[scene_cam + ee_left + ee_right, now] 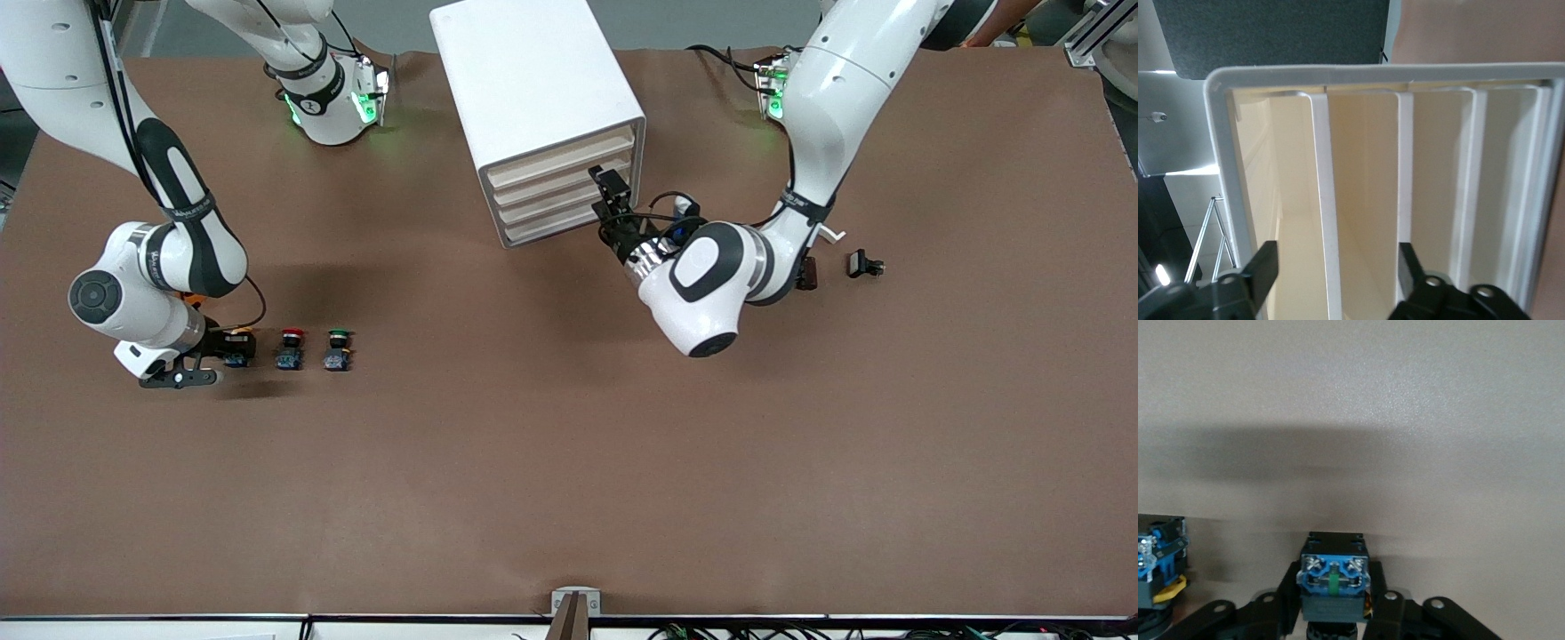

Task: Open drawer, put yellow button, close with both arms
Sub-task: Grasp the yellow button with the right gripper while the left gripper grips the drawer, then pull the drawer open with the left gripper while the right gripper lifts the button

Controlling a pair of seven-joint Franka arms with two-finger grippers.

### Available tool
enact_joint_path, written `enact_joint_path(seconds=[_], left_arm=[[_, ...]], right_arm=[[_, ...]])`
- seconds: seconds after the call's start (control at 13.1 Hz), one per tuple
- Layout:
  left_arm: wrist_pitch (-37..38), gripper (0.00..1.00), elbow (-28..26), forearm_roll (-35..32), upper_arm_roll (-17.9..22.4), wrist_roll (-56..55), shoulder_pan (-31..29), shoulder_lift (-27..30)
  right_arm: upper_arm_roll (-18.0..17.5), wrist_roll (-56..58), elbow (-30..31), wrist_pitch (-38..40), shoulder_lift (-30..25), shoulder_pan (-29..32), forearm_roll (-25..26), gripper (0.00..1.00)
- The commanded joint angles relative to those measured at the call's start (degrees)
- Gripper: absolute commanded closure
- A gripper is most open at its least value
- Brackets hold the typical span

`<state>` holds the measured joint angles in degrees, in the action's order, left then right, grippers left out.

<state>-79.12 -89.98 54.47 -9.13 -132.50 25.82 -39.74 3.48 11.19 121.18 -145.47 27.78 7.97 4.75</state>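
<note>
Right claw (1333, 613) clamping boxy blue-backed yellow button (1333, 577), left claw (1338, 270) spread at ribbed white drawer cabinet (542, 107)

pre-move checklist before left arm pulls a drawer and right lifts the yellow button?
1. Left gripper at the drawer unit front: ok.
2. Left jaws open, straddling a drawer front edge: ok.
3. Which drawer is targeted: cannot tell.
4. All drawers shut: ok.
5. Right gripper around the yellow button, which sits between the jaws: ok; firm grip: cannot tell.
6. Red button and green button clear of the right gripper: ok.
</note>
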Motion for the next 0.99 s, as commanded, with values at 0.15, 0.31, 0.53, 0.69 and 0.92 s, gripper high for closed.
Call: enact_joint_path(seconds=[0.15, 0.31, 0.53, 0.69, 0.92], left_arm=[[0.98, 0.4, 0.94, 3.98, 0.16, -0.39, 2.64, -2.1], [0.72, 0.43, 0.86, 4.15, 0.16, -0.48, 3.44, -2.1], [0.37, 0.65, 0.86, 4.77, 0.16, -0.39, 4.5, -2.45], [0.37, 0.74, 1.03, 5.47, 0.16, -0.22, 4.67, -2.45], [0.54, 1.0, 1.12, 5.04, 0.78, -1.88, 4.42, -2.27]], right_arm=[[-0.75, -0.64, -1.29, 4.39, -0.44, 0.55, 0.79, 0.67], [-0.84, -0.64, -2.52, 6.85, -0.79, 0.38, 0.79, 0.67], [-0.93, -0.64, -2.87, 10.63, -2.98, -0.41, 0.79, 0.67], [-1.02, -1.08, -2.88, 12.04, -4.83, -1.46, 0.7, 0.68], [-1.02, -6.77, -2.88, 19.14, -9.74, -4.53, 0.79, 0.68]])
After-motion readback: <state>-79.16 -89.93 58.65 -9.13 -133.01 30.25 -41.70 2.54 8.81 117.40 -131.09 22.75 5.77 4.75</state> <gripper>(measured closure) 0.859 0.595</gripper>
